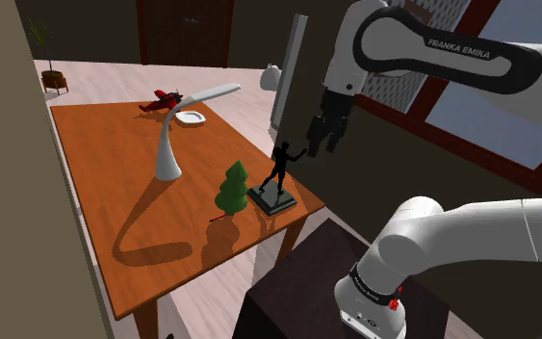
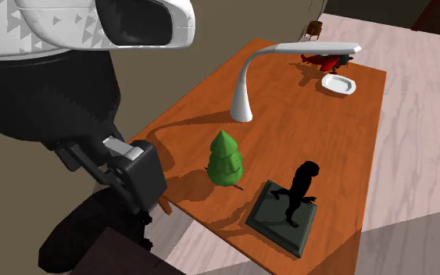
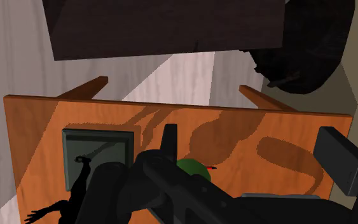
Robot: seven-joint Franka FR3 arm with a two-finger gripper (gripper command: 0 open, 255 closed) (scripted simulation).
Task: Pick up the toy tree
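Orange wooden table [image 1: 95, 183], pale plank floor [image 1: 115, 72]

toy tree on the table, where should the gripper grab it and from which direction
Probably from above, closing on the middle tiers of the green toy tree. It stands upright and tapers to a narrow tip, so the tip gives little hold. The black figurine stands close beside it, on the shoulder view's right, so keep clear of that side.

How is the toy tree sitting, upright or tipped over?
Upright. The green toy tree stands on its base on the table, tip pointing up, beside the black figurine.
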